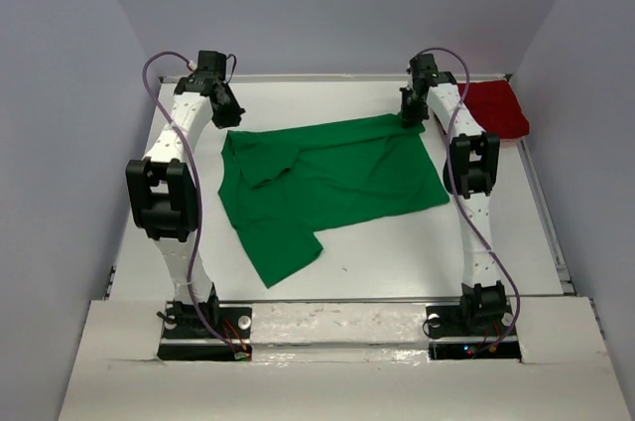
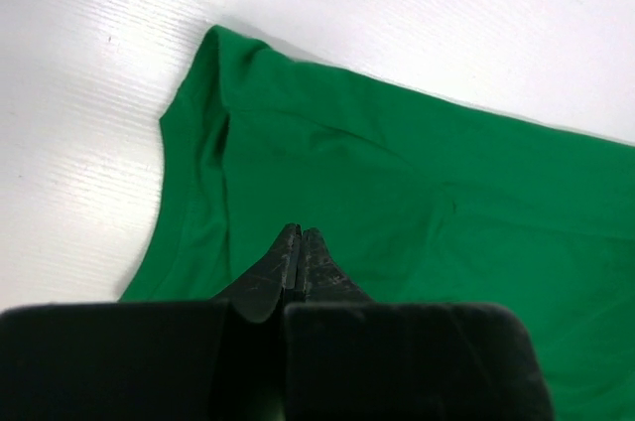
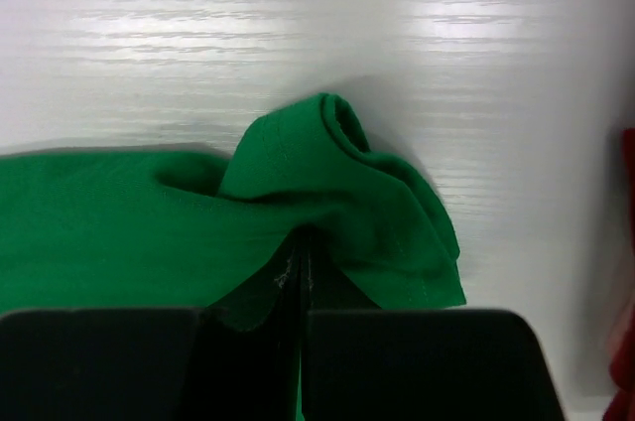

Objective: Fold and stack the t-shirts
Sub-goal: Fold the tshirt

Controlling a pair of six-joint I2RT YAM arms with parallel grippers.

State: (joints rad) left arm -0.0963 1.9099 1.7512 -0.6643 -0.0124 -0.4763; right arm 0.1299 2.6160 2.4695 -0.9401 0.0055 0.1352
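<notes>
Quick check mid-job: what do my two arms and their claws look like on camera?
Left arm and right arm: white segments, black joints and bases, a purple cable running along each. Left claw and right claw: black, scuffed, tapered fingers.

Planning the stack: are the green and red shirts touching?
Apart. Right wrist view shows bare table between the green shirt and red shirt.

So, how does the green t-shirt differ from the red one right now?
The green t-shirt lies spread out in the middle; the red t-shirt is folded at the far right corner. The green one is pinched by the right gripper; the red one is untouched. Only the red one is neatly folded.
</notes>
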